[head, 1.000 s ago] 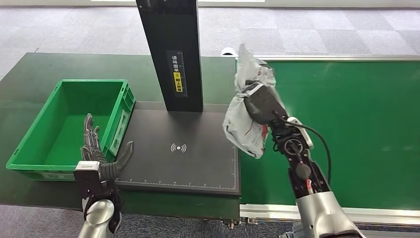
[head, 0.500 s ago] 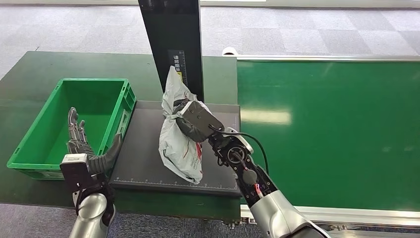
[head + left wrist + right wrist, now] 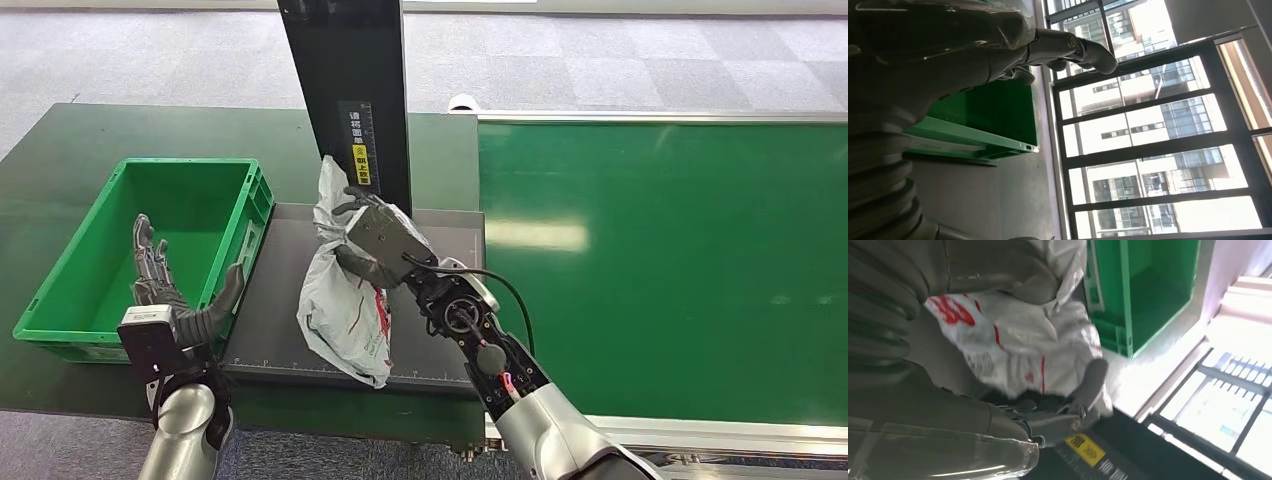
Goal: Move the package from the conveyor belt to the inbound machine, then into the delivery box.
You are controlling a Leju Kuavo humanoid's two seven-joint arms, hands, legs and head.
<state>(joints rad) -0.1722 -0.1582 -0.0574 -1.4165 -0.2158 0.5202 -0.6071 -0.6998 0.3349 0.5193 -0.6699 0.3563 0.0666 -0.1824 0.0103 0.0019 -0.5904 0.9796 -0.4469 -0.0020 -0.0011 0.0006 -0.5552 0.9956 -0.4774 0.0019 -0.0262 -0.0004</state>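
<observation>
While the right hand (image 3: 375, 238) grips the package (image 3: 345, 300), a crumpled white plastic bag with red print, the bag hangs from the fingers over the dark platform of the inbound machine (image 3: 290, 320); its lower end reaches the front part of the platform, but I cannot tell if it touches the surface. The upper end of the bag sticks up beside the black upright column (image 3: 350, 100) of the machine, close to the yellow label on it. In the right wrist view the thumb and the dark fingers (image 3: 1088, 385) close around the white bag (image 3: 1018, 340), with the green box behind it. The left hand (image 3: 165, 290) is raised at the front corner of the delivery box (image 3: 60, 290), a green plastic crate, with the fingers spread and straight, the thumb apart, and nothing in it. In the left wrist view the same hand (image 3: 998, 45) shows its fingers extended in front of the green crate wall (image 3: 993, 110) and large windows. The crate stands on the dark green bench (image 3: 60, 140) just to the left of the machine platform. The conveyor belt (image 3: 680, 250), bright green, lies to the right of the machine.
</observation>
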